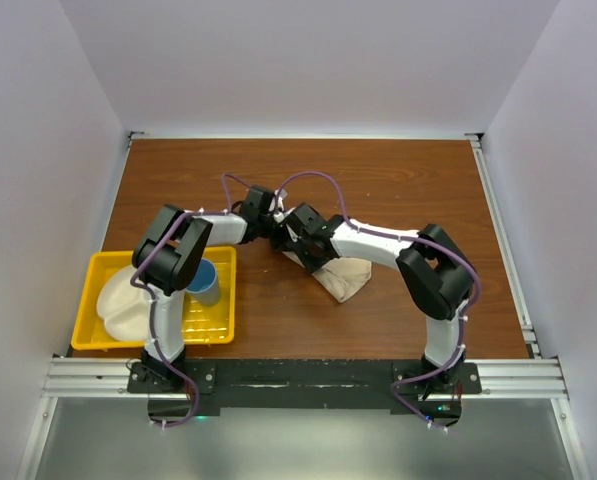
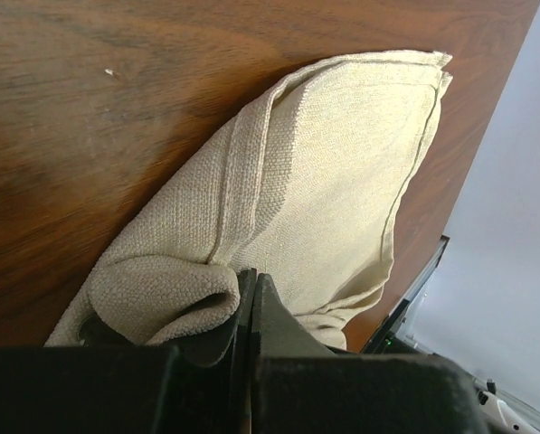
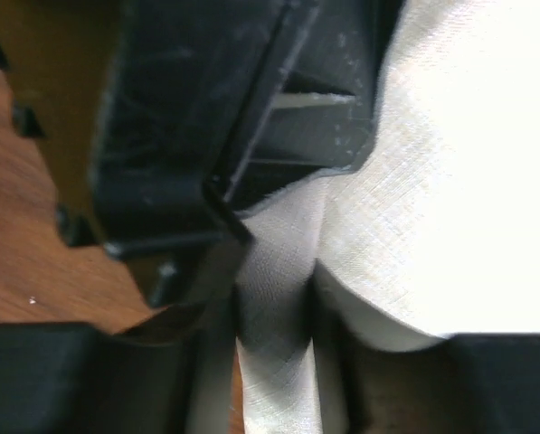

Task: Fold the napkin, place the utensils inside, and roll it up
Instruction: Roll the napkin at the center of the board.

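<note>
napkin: the beige napkin (image 1: 346, 278) is lying on the bench (image 1: 398, 180), about mid-bench and a touch right of centre. It's doubled over into a rounded wedge, and the left wrist view shows hems stacked on each other.

fold: I'd call this at least one fold in, but it isn't tidy. The far-left end is all bunched up where the two arms meet.

left tool: the left tool (image 2: 251, 287) has its fingers pressed together right at that bunched end, with cloth curling round one of them. It looks to me like it's pinching a bit of the napkin.

right tool: the right tool (image 3: 270, 366) has a strip of cloth running between its fingers, so it's pinching the napkin too. It sits just beside the left one, nearly touching.

knife: I can't find one in any view, honestly. Nothing metal shows on the cloth, and it could be hidden under an arm.

other stuff: a yellow tray (image 1: 98, 265) sits near left with a white plate (image 1: 118, 300) and a blue cup (image 1: 206, 285) in it, well apart from the napkin.

done so far: my guess is we're partway through folding and that's it.

left to do: square up the fold, get the knife onto it, then roll. I'd say most of the job is ahead.
</note>
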`<state>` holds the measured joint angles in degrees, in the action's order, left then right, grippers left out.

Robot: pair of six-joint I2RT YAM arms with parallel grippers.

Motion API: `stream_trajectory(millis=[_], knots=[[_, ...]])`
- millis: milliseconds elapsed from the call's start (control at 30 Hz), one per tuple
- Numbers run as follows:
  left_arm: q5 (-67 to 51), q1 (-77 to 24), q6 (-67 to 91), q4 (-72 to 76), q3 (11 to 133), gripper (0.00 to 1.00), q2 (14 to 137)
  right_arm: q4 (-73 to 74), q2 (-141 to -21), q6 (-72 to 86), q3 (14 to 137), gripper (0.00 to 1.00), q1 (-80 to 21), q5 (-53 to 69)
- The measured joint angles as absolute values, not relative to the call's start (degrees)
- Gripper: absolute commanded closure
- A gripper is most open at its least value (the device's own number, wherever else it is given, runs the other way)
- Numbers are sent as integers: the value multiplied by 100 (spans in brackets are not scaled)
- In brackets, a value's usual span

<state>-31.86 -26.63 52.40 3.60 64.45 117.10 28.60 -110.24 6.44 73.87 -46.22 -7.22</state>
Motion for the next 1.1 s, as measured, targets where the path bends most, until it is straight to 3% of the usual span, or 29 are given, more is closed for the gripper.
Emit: stream_trajectory(millis=[100,200,333,400,567,700,1100], knots=[[-3173,-2655,5203,165,6536,95,11705,2705,-10945,690,7266,91,-4617,-648],[-3109,-2628,5078,-193,6646,84,11649,2447,-10844,729,7094,96,-4563,-386],[-2840,-2467,4851,-845,6746,67,11336,1868,-10807,980,6853,99,-4178,797],[-2609,-2333,4683,-1221,6917,64,11161,1614,-10868,1164,6764,99,-3892,1514],[-2154,-2091,4379,-1669,7297,65,10779,1048,-11295,1732,6661,99,-3140,3444],[-2178,-2078,4381,-1603,7234,72,10512,598,-11799,2281,6681,99,-2746,4762],[-2687,-2655,4862,-412,6261,82,10514,-36,-12296,3096,6438,94,-2322,6010]])
